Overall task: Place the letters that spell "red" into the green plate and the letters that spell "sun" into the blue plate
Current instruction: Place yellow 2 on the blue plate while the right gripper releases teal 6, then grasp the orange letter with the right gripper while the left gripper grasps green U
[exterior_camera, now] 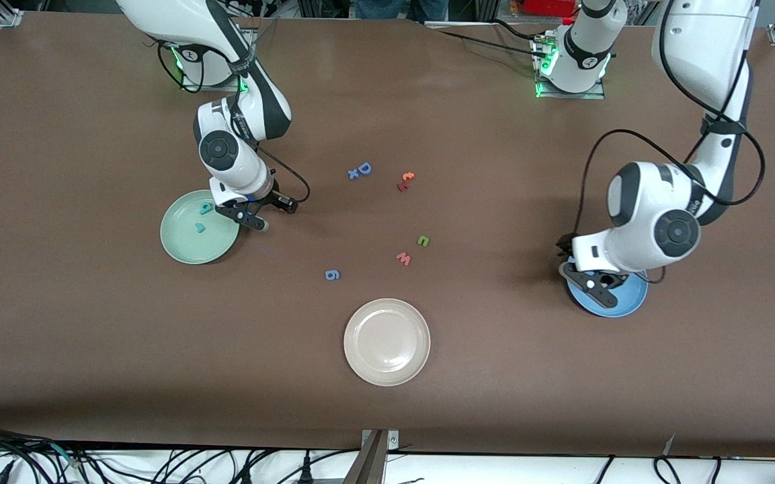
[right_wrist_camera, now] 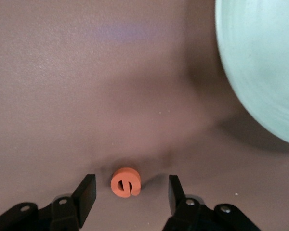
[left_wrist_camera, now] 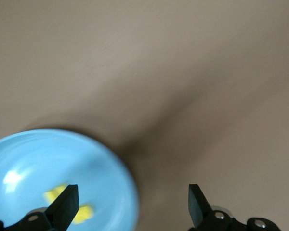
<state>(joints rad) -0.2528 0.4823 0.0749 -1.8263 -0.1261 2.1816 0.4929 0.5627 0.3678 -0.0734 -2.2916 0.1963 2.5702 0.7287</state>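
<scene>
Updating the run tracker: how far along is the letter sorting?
Done: two teal letters lie in the green plate; yellow letters in the blue plate. In hand: the right gripper straddles the orange "e" beside the green plate. Left: the green arch letter and the blue, red and orange letters, on the table.

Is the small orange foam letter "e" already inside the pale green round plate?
No, the small orange foam letter "e" lies on the brown table between the right hand's open fingers, beside the pale green round plate.

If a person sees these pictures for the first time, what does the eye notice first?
Three round plates: the pale green plate at the right arm's end, the bright blue plate at the left arm's end, the cream-white plate nearest the camera. The right gripper straddles an orange foam "e" beside the green plate; the left gripper hangs open over the blue plate.
</scene>
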